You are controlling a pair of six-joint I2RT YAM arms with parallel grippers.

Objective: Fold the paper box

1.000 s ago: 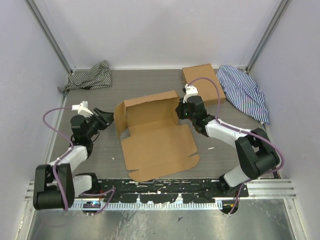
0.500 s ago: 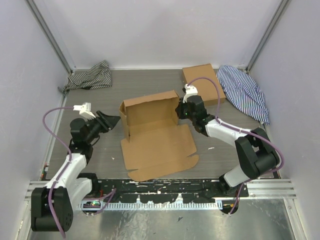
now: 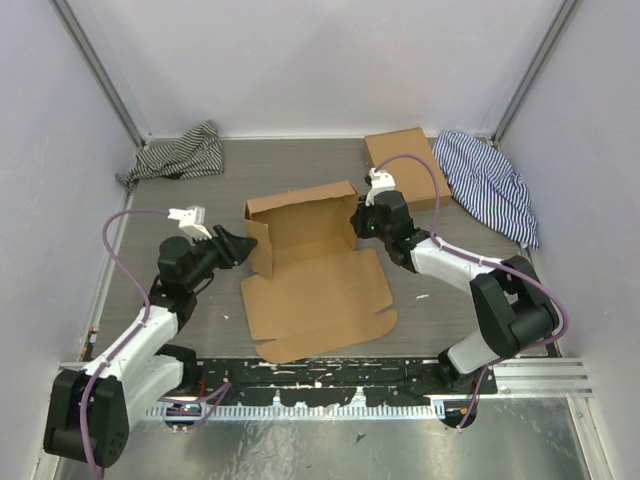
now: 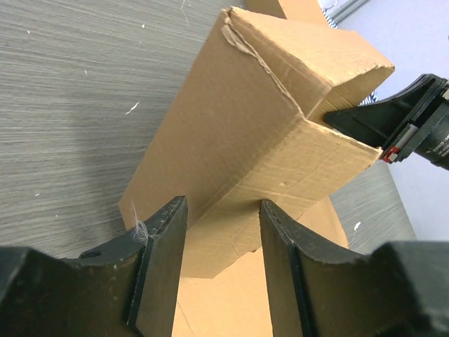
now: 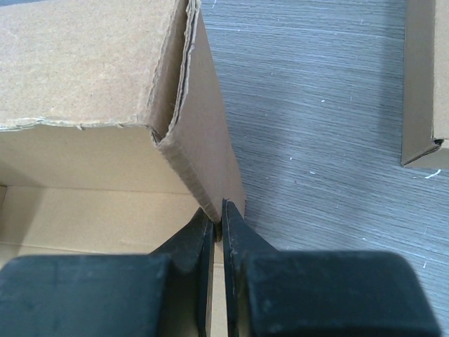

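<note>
A grey wood-grain tabletop (image 3: 200, 205) carries four things. The paper box (image 3: 315, 290) lies near its middle, a flat panel spread toward the near edge and its walls raised on the far side. A smaller cardboard box (image 3: 400, 160) sits at the far right, beside a crumpled blue-and-white striped cloth (image 3: 490, 185). A black-and-white striped cloth (image 3: 180, 153) is bunched in the far left corner.

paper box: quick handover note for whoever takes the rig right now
Left tool: open at the left side wall, not gripping.
Right tool: shut, pinching the right side wall.
The paper box sits between the two arms.
Done: rear and side walls raised.
Left: front panel lies flat; likely tuck flaps, close lid.
</note>
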